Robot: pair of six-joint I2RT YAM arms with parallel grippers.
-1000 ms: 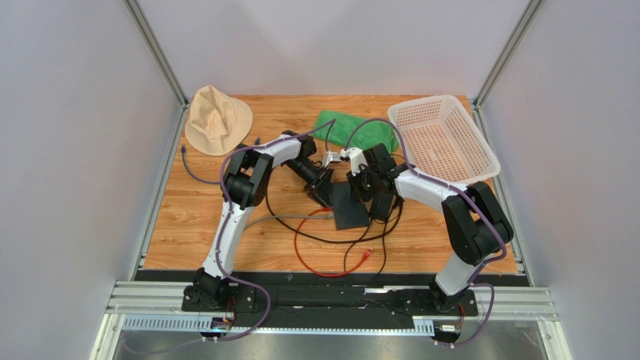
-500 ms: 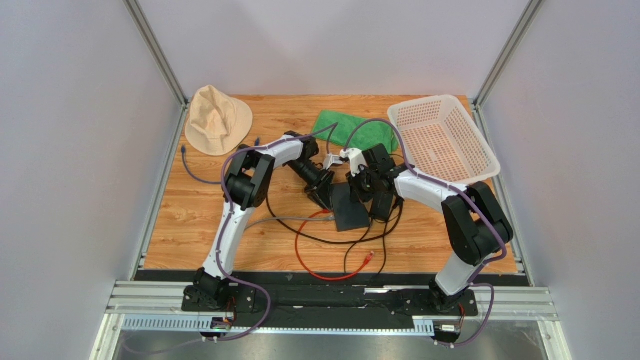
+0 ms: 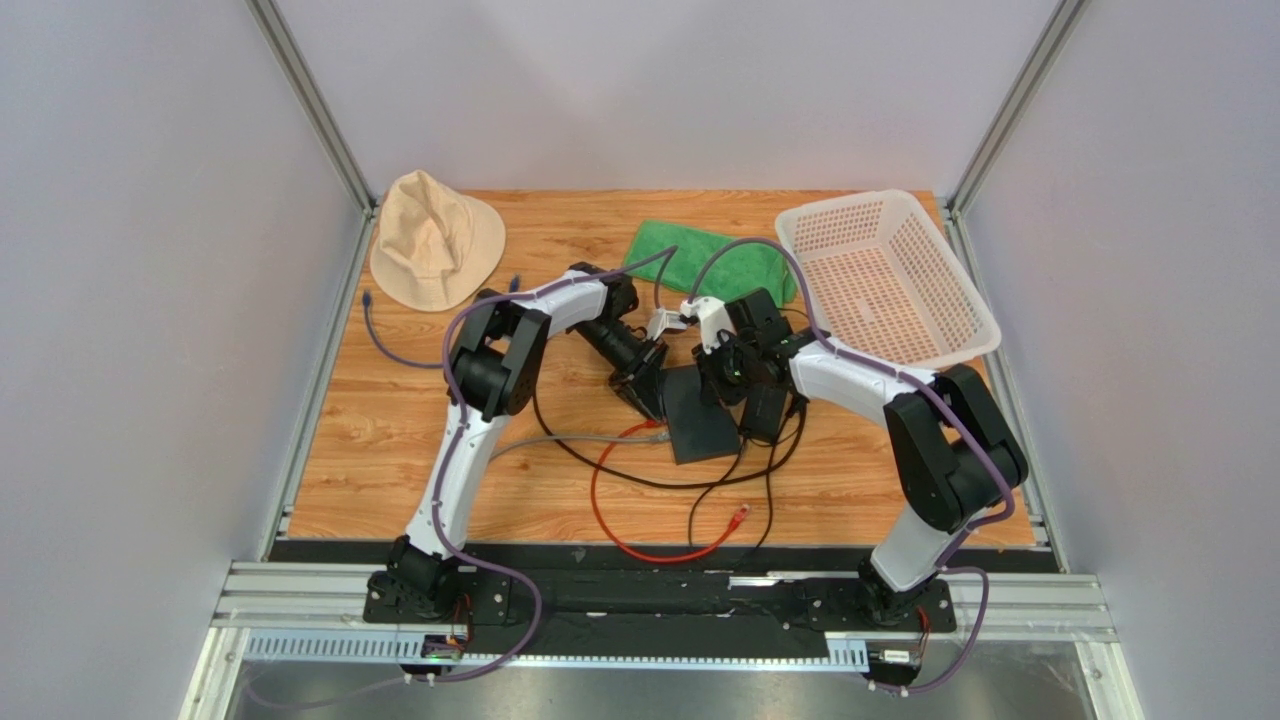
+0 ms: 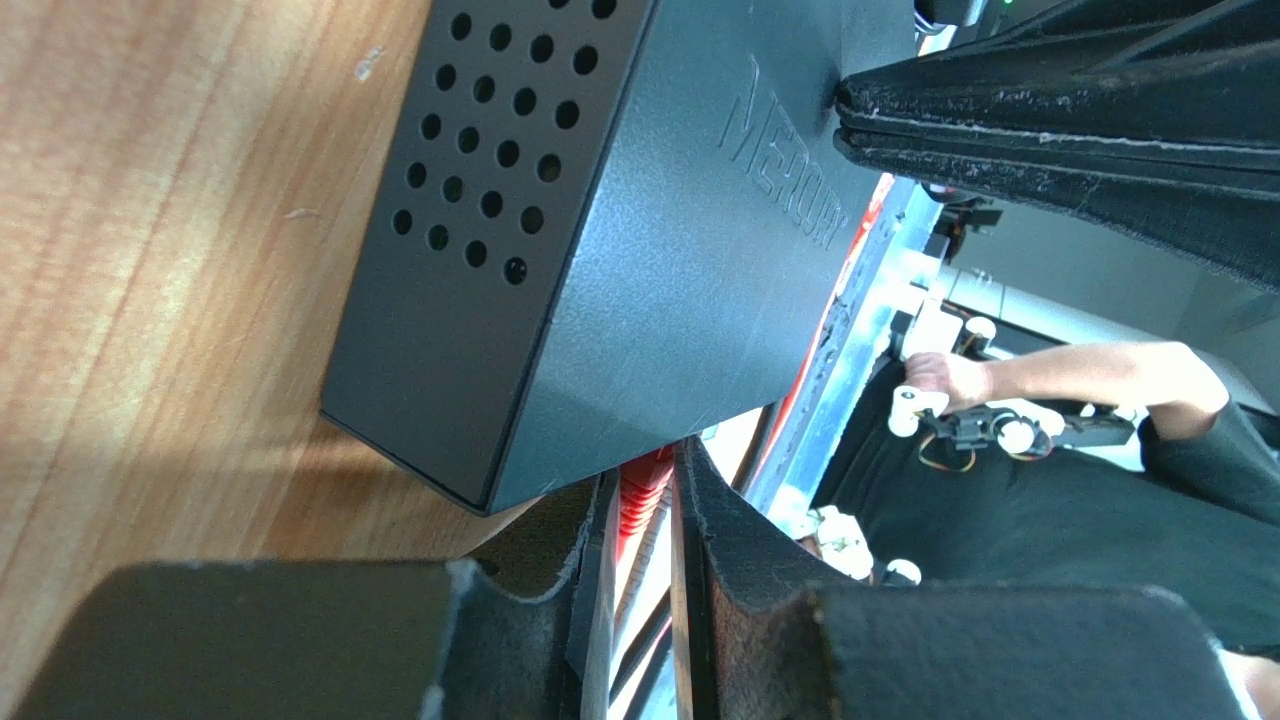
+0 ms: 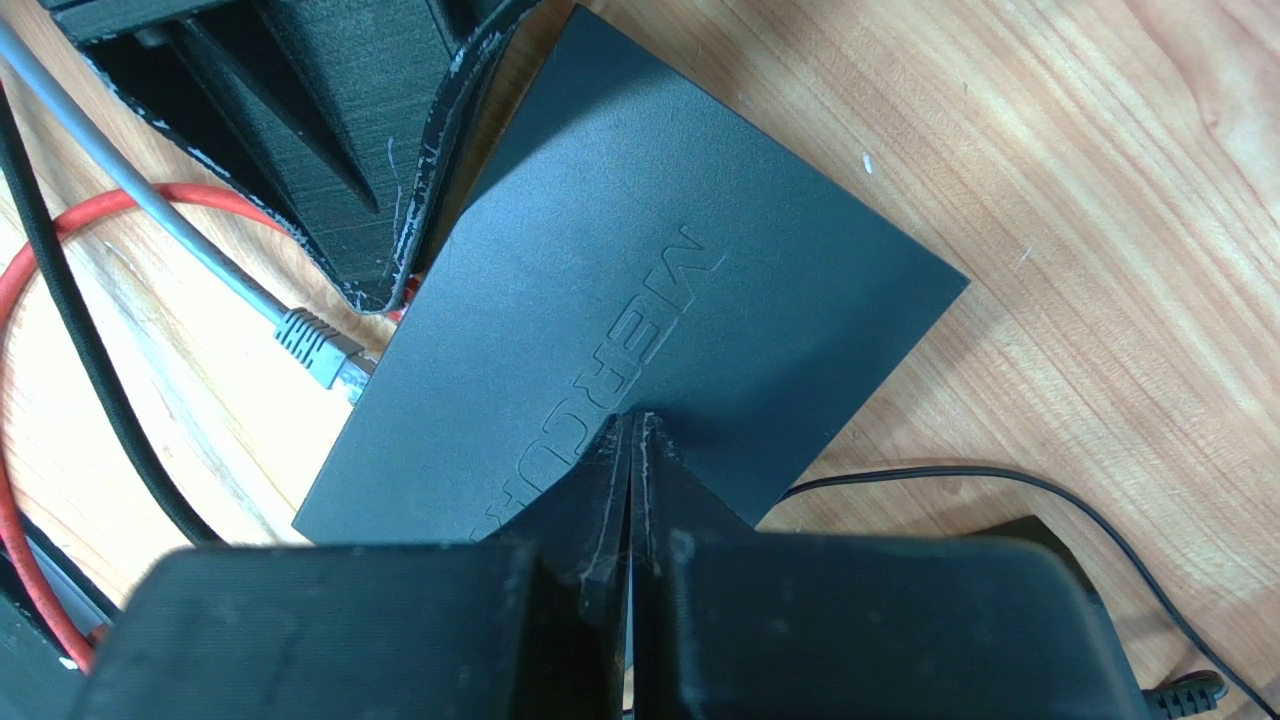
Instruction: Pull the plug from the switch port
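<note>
Grippers meet over a flat black switch [image 3: 702, 417] at the middle of a wooden table [image 3: 391, 450]. Right gripper [image 5: 631, 423], its jaws pressed fully together, bears down with its tips on the switch's lettered top. Left gripper [image 4: 643, 498] sits low at the edge facing the left arm. Its fingers [image 4: 736, 563] stand narrowly on either side of the red plug [image 4: 646, 473]. The plug meets the switch at that edge, where the switch port lies hidden behind plug and fingers. The jaws pinch the plug. A grey cable [image 5: 308, 342] ends at the same edge, just beside the plug. A hat [image 3: 436, 240], green cloth [image 3: 706, 258] and basket [image 3: 879, 285] line the far side.
</note>
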